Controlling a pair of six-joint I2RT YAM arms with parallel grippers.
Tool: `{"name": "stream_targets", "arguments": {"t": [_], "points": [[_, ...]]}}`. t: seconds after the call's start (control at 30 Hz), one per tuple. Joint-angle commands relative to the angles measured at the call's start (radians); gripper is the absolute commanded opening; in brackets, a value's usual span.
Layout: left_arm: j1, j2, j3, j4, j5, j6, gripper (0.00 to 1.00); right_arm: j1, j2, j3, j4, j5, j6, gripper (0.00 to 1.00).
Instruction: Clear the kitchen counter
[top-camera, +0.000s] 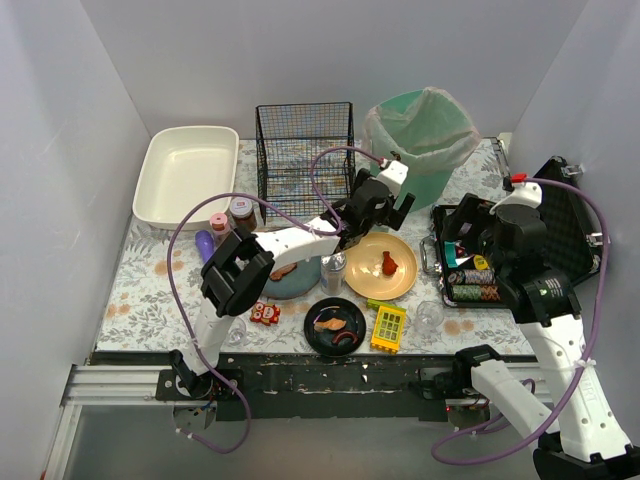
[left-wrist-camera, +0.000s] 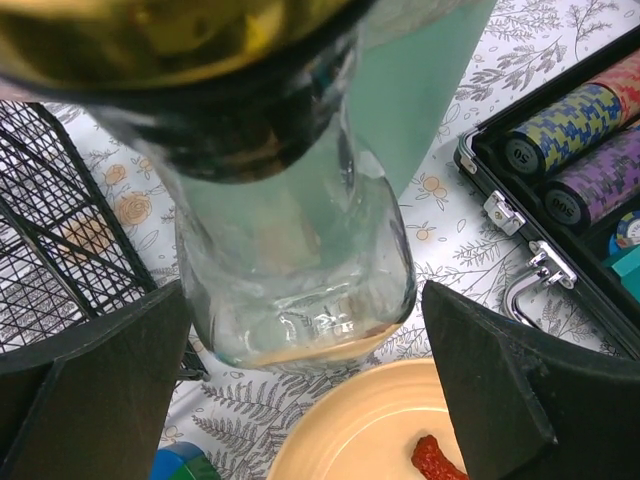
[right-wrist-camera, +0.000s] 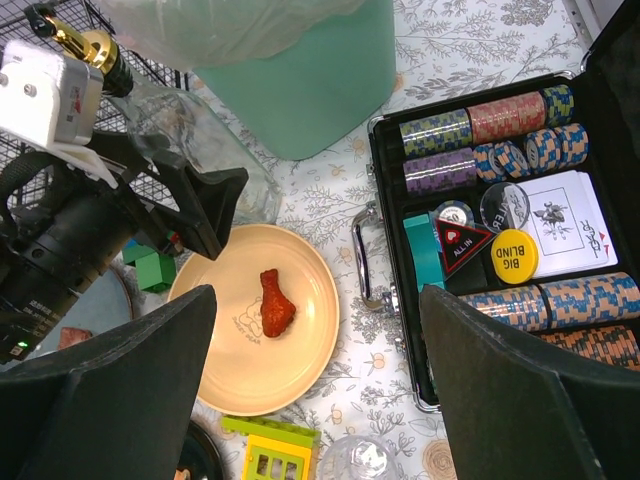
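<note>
Top external view: kitchen counter (top-camera: 150, 285) fills centre, cluttered.
Left gripper (left-wrist-camera: 305, 290): open, close to glass bottle (left-wrist-camera: 290, 220).
Right gripper (right-wrist-camera: 318, 295): fingers apart, empty.
Risk: smooth glass may slip, striking plate (left-wrist-camera: 340, 440) at 6 o'clock.

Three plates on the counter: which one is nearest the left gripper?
The cream plate with the red drumstick on it, right by the left gripper. The blue plate and black plate lie farther off, toward the front edge.
</note>
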Motion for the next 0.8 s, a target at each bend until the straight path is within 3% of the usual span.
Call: {"name": "stream_targets", "arguments": {"t": [0.0, 0.3, 0.47, 0.77], "points": [[0.009, -0.014, 0.059, 0.045, -0.018, 0.014, 0.97, -0.002, -0.020, -0.004, 0.027, 0.003, -0.023, 0.91], [0.023, -0.010, 0.080, 0.052, 0.000, -0.006, 0.82, -0.003, -0.028, -0.021, 0.033, 0.001, -0.026, 0.91], [0.030, 0.008, 0.096, 0.046, -0.005, -0.011, 0.61, -0.003, -0.029, -0.018, 0.034, 0.001, -0.030, 0.91], [0.035, 0.048, 0.128, 0.039, 0.029, -0.040, 0.50, -0.003, -0.038, -0.020, 0.033, 0.011, -0.038, 0.91]]}}
